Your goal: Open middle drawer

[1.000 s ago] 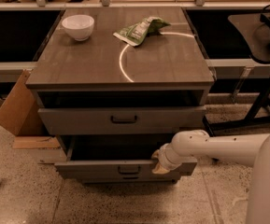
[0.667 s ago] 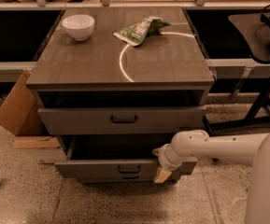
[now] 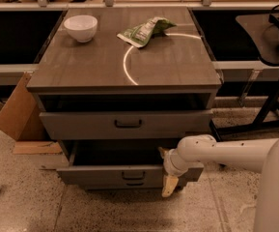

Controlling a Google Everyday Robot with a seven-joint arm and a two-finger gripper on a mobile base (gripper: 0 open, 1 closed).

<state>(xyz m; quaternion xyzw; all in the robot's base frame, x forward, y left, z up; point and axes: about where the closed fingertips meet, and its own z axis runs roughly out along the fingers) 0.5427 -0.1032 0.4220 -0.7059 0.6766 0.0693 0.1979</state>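
Fingers [image 3: 169, 185] of the white robot gripper [image 3: 166, 170] are spread across a drawer front.
One cream finger is seen behind and one before the right end of the grey, flat-fronted middle drawer [image 3: 115, 174], which is pulled well out.

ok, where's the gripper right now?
Low and right of centre in the camera view: the gripper is at the right end of the middle drawer front, just below the top drawer.
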